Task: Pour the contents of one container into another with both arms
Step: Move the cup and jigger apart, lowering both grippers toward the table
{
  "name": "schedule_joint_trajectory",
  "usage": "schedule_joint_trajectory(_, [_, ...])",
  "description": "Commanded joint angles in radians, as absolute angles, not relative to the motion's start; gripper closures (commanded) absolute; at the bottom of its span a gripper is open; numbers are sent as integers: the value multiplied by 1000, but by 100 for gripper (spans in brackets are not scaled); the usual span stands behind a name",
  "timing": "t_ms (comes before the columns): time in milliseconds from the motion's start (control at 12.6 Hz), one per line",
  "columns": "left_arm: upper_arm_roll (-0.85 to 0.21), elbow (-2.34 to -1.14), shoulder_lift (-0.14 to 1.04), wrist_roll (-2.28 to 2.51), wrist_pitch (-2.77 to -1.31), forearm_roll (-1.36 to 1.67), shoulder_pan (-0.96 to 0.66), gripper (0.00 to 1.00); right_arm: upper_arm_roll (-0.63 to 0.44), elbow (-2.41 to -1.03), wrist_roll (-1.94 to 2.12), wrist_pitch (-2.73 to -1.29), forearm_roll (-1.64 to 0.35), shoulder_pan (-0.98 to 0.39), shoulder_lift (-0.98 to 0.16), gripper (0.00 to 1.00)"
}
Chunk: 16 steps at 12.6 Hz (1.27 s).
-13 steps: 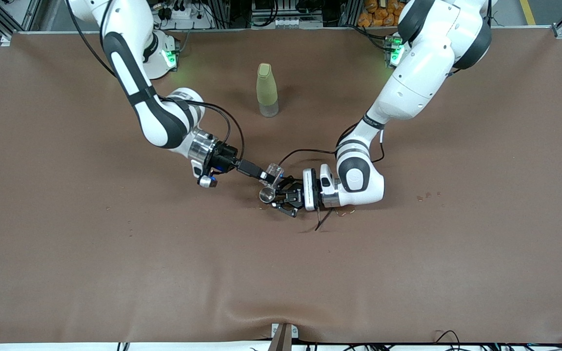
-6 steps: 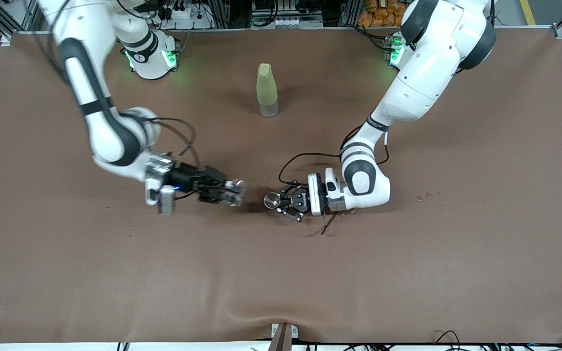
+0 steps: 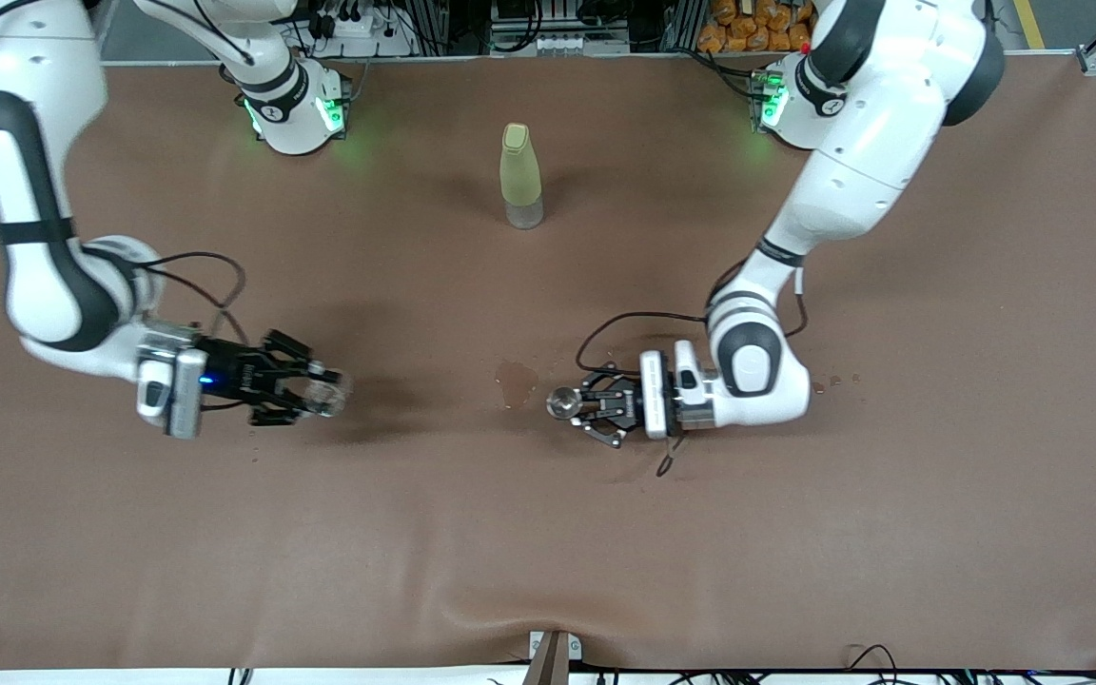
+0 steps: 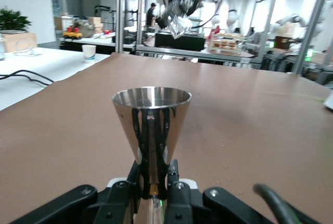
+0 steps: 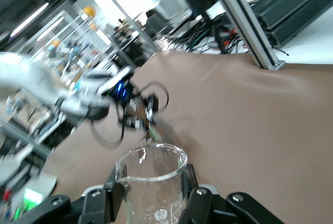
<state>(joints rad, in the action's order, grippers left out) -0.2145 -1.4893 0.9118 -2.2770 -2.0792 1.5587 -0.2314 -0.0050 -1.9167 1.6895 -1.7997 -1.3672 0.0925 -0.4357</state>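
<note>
The right end effector [image 3: 320, 390] is clenched on the glass cup [image 3: 331, 391], held upright well above the table [image 3: 548, 533] toward the right arm's end; the right wrist view shows the fingers [image 5: 117, 195] pressing both sides of the cup [image 5: 152, 182]. The left end effector [image 3: 575, 407] grips the metal jigger [image 3: 562, 402] by its narrow waist, upright, low over the table's middle; in the left wrist view its round rim [image 4: 151, 97] faces up. Seen from the front camera, the cup lies toward 9 o'clock from the jigger, well apart. A damp patch [image 3: 517, 378] marks the cloth just beside the jigger, toward 10 o'clock. The yellow-green bottle [image 3: 520, 176] stands at about 12 o'clock from it, farther from the front camera.
</note>
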Motion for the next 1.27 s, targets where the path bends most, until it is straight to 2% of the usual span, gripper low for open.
schedule_joint_trajectory(0, [-219,-1560,856,-2267,-1956,1464,-141,100,18,-1812,1933,-1591,-1232,263,-550,93])
schedule_joint_trajectory(238, [-219,-1577,833,-2250,-1840,1343,-37,100,18,-1766,2187,-1571,-1105,372,-612,92])
schedule_joint_trajectory(555, [-219,-1586,825,-2243,-1709,1192,122,100,18,-1753,2411,-1493,-1042,494,-722,90])
schedule_joint_trajectory(952, [-219,-1585,828,-2243,-1614,1057,328,100,18,-1738,2555,-1454,-966,572,-820,88])
schedule_joint_trajectory(1190, [-219,-1589,839,-2255,-1601,997,435,100,18,-1688,2559,-1454,-966,578,-876,70])
